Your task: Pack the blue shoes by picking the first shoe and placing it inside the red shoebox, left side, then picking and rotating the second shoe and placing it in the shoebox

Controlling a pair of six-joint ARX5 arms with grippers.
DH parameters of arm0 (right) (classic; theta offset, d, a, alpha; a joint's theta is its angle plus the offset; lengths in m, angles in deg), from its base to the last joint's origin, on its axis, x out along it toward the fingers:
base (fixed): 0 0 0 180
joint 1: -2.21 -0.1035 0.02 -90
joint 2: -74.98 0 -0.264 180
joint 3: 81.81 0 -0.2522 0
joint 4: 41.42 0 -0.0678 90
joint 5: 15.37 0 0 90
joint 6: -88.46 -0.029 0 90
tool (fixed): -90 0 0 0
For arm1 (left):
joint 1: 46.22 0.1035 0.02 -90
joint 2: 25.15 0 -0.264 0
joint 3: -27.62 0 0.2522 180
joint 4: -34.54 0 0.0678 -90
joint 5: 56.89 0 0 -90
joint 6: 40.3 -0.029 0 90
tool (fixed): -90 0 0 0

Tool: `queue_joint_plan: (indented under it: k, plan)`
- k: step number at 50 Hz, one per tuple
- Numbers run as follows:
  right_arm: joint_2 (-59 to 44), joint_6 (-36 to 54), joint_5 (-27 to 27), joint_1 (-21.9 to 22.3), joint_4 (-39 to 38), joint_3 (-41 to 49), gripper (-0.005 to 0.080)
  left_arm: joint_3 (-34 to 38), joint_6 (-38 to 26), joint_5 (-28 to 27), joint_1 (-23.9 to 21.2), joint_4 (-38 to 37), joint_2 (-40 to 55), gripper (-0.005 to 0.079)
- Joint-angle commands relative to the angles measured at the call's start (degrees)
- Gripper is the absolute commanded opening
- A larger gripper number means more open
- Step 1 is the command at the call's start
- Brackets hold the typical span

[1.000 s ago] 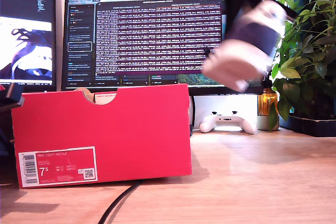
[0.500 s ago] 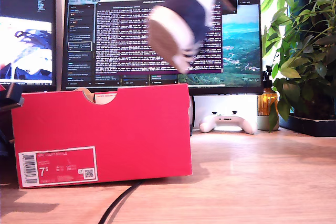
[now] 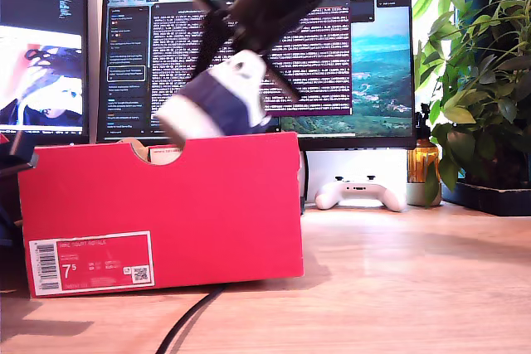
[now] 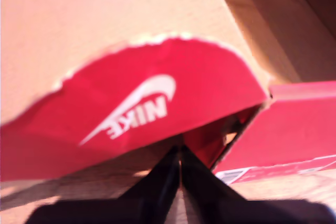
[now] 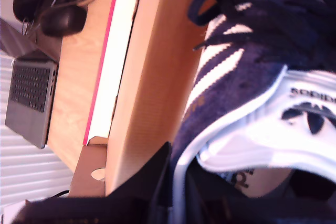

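Blue shoe [image 3: 211, 104] hung toe-down over red shoebox [image 3: 166, 213], our second gripper [image 5: 176, 182] clamping its collar for drop-in; first gripper [image 4: 180, 169] pinched box flap, steadying it.

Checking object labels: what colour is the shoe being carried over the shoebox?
Dark navy shoe with white stripes and trim; clearest in the second wrist view.

2 monitors [image 3: 257, 47], white controller [image 3: 359, 192], plant [image 3: 485, 80], laptop [image 5: 30, 98].
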Motion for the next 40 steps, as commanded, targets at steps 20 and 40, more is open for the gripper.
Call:
queue_joint_plan:
  k: [20, 40]
  plan:
    - [-4.35, -4.28, 2.49, -3.08, -9.16, -1.05, -0.0013, 0.63, -0.39, 0.17, 0.04, 0.15, 0.04, -0.0020]
    - [-8.13, -7.82, 9.14, -5.16, -12.02, -1.05, -0.0013, 0.63, -0.39, 0.17, 0.04, 0.15, 0.04, -0.0020]
